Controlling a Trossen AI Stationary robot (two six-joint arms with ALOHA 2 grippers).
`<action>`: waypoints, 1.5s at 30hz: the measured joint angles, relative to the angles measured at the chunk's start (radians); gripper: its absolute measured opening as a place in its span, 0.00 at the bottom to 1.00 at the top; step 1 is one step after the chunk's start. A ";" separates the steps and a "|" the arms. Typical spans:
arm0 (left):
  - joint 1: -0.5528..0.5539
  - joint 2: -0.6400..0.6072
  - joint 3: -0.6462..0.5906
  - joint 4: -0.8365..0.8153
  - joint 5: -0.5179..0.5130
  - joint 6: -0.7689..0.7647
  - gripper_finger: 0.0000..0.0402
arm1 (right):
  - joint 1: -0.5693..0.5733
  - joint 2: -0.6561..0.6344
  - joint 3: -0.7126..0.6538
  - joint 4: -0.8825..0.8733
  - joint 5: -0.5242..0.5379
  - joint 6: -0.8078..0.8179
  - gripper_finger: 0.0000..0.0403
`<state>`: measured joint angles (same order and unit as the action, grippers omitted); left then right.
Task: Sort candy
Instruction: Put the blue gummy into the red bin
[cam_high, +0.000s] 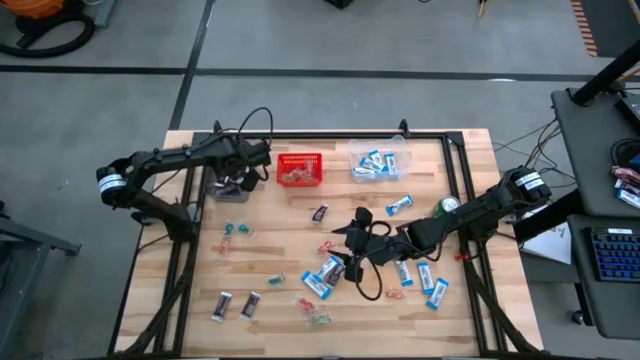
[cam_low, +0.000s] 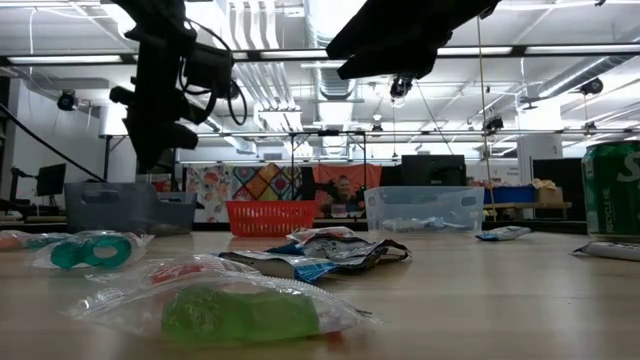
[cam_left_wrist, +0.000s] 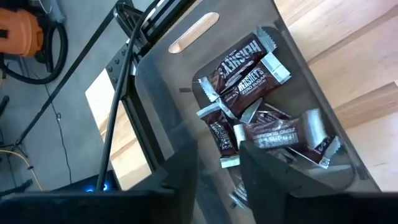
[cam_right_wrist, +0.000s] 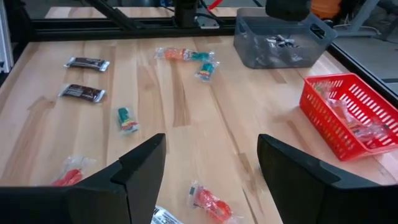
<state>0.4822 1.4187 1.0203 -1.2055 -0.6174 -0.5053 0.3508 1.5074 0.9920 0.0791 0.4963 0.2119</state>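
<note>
Green gummy candy (cam_low: 240, 312) in a clear wrapper fills the foreground of my low view, a teal ring sweet (cam_low: 88, 250) just behind it and a crumpled blue-and-white packet (cam_low: 330, 252) at mid-table. From overhead, I see my left tool (cam_high: 232, 178) hovering over the grey bin (cam_high: 229, 184) at the far left of the table (cam_high: 280, 245); its wrist camera looks past two parted fingers (cam_left_wrist: 180, 177) with nothing between them, straight down on the dark brown Hershey's mini bars (cam_left_wrist: 249, 93) heaped in that bin. My right tool (cam_high: 352, 240) hangs well above the middle of the table, jaws spread wide and released — nothing in them — above a cluster of blue-and-white packets (cam_high: 325, 275). More of those packets (cam_high: 428, 282) lie near the right arm, and others sit inside the clear bin (cam_high: 378, 160) at the far edge. Beside that bin, the red mesh basket (cam_high: 299, 169) holds red and pink twist-wrapped pieces (cam_right_wrist: 351, 121). Two dark mini bars (cam_high: 235, 304) rest unsorted at the near-left — well apart from the grey bin — and a third (cam_high: 319, 212) lies near the basket. Small teal and red sweets (cam_high: 235, 230) are scattered over the left half of the table. A green can (cam_high: 448, 206) stands beside the right arm.
</note>
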 joint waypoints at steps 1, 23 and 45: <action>-0.003 -0.001 0.000 0.000 0.000 0.000 0.28 | 0.000 0.000 0.000 -0.001 -0.001 0.000 0.61; -0.763 0.005 -0.002 -0.013 0.298 -0.680 0.38 | 0.000 -0.023 0.000 -0.104 -0.010 -0.053 0.61; -0.799 0.267 -0.040 0.039 0.303 -0.596 0.34 | -0.024 -0.023 0.001 -0.104 -0.086 -0.039 0.61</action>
<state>-0.3172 1.6861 0.9799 -1.1667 -0.3145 -1.1016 0.3264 1.4849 0.9928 -0.0253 0.4107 0.1733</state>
